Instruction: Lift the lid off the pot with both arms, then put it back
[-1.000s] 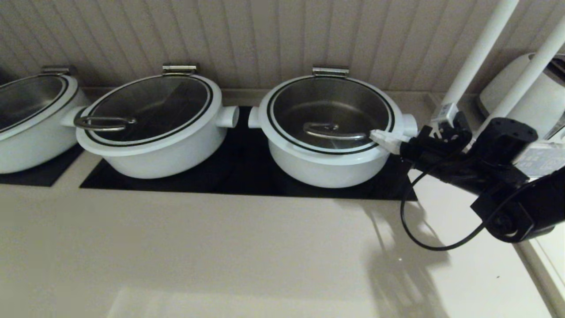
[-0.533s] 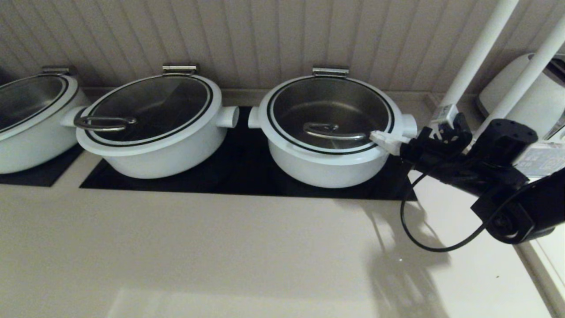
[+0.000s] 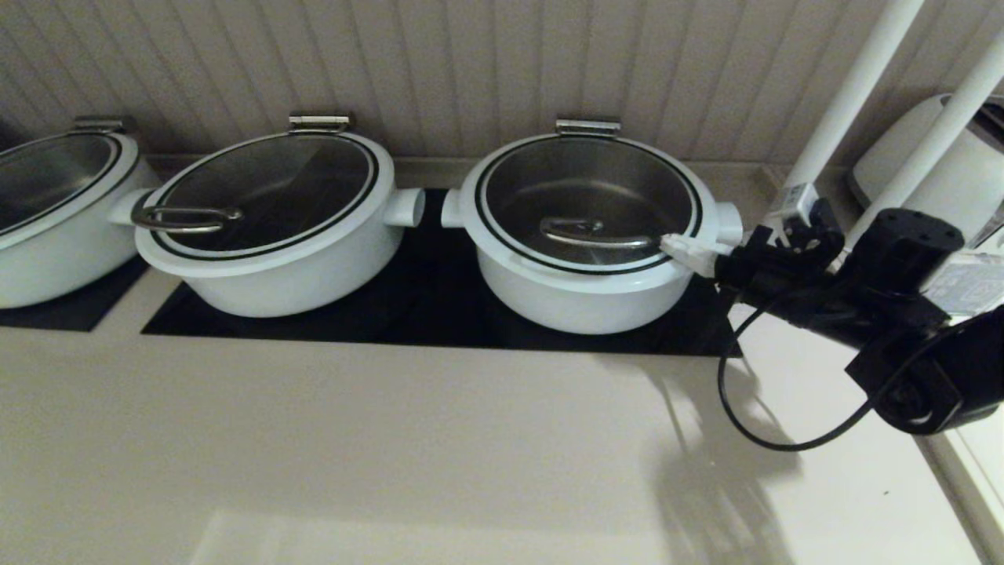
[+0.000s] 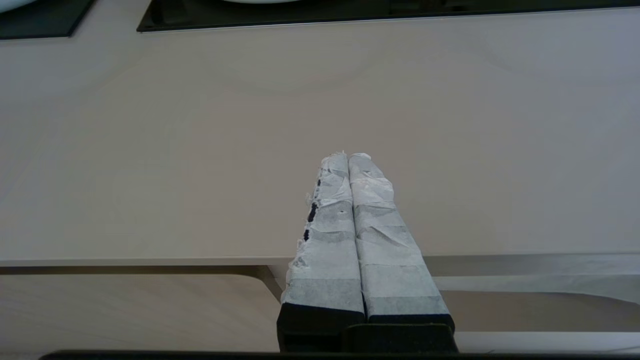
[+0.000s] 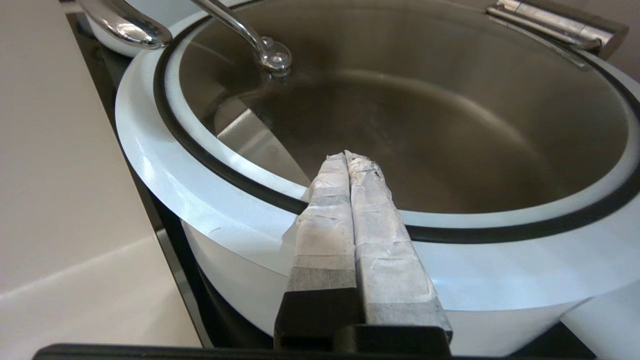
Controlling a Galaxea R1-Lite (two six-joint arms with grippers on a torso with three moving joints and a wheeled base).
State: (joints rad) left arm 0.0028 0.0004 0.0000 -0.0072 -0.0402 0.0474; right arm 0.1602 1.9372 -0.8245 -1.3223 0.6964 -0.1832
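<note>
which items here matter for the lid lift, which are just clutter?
In the job:
- lid, closed
- pot
- right hand, shut, over the lid's rim
- left hand, shut, over bare counter

Just around:
- middle pot with rim-handle lid
- far-left pot
- white appliance

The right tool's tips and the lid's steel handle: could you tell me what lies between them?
Only bare glass of the lid lies between the right tool and the handle, per the right wrist view.

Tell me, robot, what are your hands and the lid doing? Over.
Right tool shut, tips over the lid rim, empty. Left tool shut, parked above bare counter. Lid sits on the pot. Nothing blocking.
</note>
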